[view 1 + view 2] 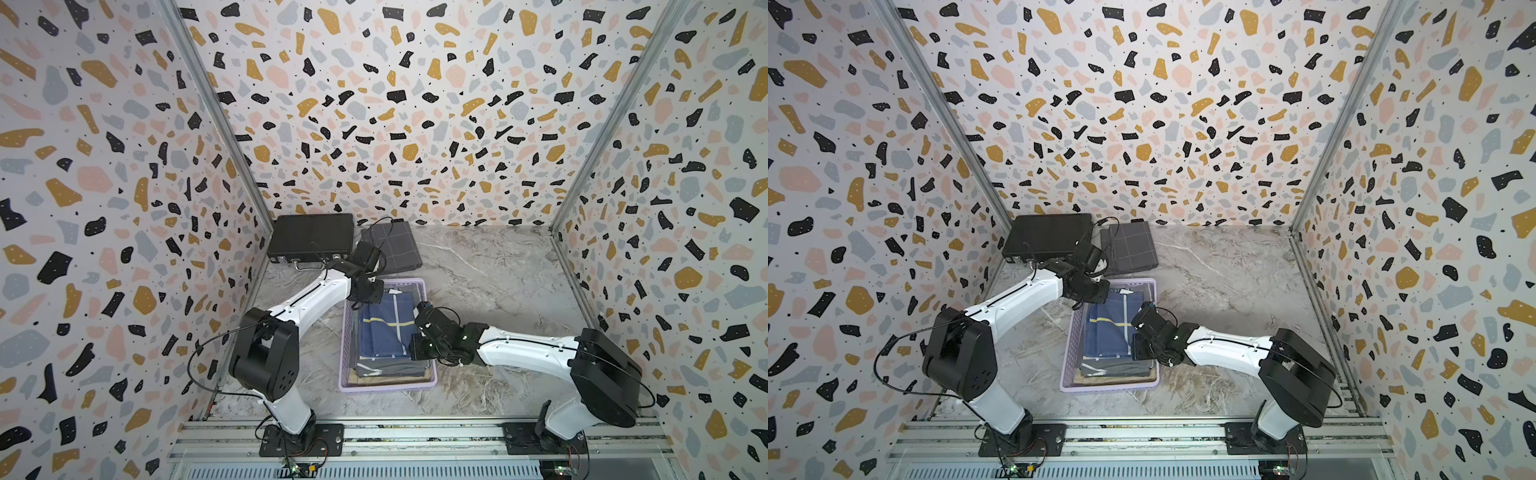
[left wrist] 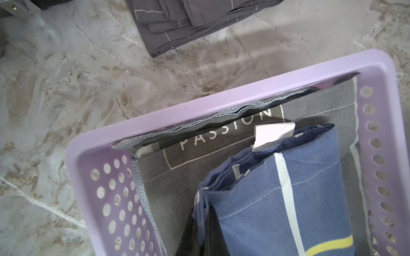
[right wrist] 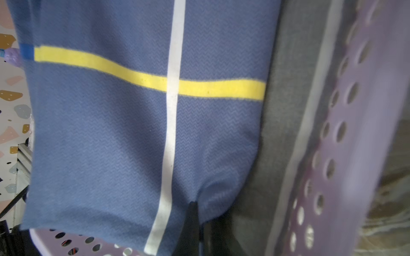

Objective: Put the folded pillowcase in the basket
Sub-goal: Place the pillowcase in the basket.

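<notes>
The lavender basket point(image 1: 386, 387) point(image 1: 1108, 387) stands mid-table in both top views. The folded pillowcase point(image 1: 386, 328) point(image 1: 1106, 332), blue with a yellow and a white stripe, lies over the cloths inside it. My left gripper point(image 1: 362, 303) point(image 2: 205, 232) is shut on the pillowcase's far left corner, with bunched blue layers pinched between the dark fingers. My right gripper point(image 1: 412, 337) point(image 3: 199, 221) is shut on its right edge, where the cloth point(image 3: 133, 133) puckers at the fingertips. A white label point(image 2: 274, 135) sticks out of the folds.
Grey folded cloths point(image 1: 390, 368) fill the basket under the pillowcase; one is printed PASSION point(image 2: 221, 133). A black briefcase point(image 1: 309, 239) and a grey checked folded cloth point(image 1: 392, 247) lie at the back left. Terrazzo walls enclose three sides of the marble table point(image 1: 498, 282).
</notes>
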Available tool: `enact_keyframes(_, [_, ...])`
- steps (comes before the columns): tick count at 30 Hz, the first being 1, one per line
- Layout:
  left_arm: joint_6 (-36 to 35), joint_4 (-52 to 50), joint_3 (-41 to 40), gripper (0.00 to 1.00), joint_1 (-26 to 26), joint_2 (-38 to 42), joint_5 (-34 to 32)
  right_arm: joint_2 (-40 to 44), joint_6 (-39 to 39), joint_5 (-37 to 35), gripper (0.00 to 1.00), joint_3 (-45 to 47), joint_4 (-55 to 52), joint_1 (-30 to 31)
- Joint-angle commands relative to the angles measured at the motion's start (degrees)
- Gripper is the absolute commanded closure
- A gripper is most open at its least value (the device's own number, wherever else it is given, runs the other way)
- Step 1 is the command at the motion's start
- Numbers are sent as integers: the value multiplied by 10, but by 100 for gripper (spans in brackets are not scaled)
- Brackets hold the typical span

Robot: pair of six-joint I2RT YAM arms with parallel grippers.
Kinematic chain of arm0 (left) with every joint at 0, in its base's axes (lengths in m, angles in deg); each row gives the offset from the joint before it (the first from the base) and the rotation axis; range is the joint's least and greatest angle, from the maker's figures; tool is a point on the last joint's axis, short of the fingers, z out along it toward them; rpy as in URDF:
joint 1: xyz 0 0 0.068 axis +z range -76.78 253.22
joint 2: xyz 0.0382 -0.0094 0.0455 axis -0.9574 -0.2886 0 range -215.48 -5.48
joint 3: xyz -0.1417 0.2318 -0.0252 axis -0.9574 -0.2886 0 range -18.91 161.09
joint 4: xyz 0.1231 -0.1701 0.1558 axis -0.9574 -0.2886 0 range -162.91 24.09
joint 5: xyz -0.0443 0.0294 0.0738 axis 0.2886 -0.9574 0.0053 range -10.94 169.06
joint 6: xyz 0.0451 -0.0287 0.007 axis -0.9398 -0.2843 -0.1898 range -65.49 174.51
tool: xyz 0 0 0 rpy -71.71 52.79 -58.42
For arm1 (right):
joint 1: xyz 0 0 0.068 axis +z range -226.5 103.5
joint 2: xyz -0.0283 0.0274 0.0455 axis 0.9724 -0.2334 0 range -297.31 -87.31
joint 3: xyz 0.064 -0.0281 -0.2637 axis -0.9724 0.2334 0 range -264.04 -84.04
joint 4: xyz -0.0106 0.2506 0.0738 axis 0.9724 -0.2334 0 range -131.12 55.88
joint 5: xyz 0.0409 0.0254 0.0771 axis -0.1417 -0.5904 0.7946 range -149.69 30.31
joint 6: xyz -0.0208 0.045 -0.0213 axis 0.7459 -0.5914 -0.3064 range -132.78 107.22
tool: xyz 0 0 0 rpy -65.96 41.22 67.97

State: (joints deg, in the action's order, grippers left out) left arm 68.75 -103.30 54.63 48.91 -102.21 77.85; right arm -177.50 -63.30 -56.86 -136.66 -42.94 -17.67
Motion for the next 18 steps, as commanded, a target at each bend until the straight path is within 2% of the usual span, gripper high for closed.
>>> enact_keyframes(1, [2, 25, -5, 82, 8, -7, -24, 7, 3, 6, 96, -25, -14, 11])
enact_keyframes(2, [5, 19, -3, 61, 8, -10, -30, 9, 6, 1, 85, -28, -19, 14])
enact_keyframes(4, [9, 4, 3, 31, 7, -12, -41, 17, 11, -5, 65, -34, -34, 18])
enact_keyframes(5, [11, -2, 6, 22, 7, -9, -48, 23, 15, -6, 53, -35, -38, 20])
enact_keyframes(6, [12, -3, 6, 18, 7, -4, -54, 27, 17, -11, 47, -39, -49, 20])
enact_keyframes(8, [16, -3, 3, 7, 7, 12, -63, 35, 24, -28, 43, -50, -81, 34])
enact_keyframes(10, [16, -5, 4, 0, 8, 32, -70, 49, 27, -39, 44, -54, -99, 42])
enact_keyframes(16, [43, -30, -3, 0, 7, 142, -110, 127, 63, -89, 45, -56, -165, 50])
enact_keyframes(18, [58, -49, -16, 0, 8, 178, -124, 150, 92, -129, 40, -61, -212, 48])
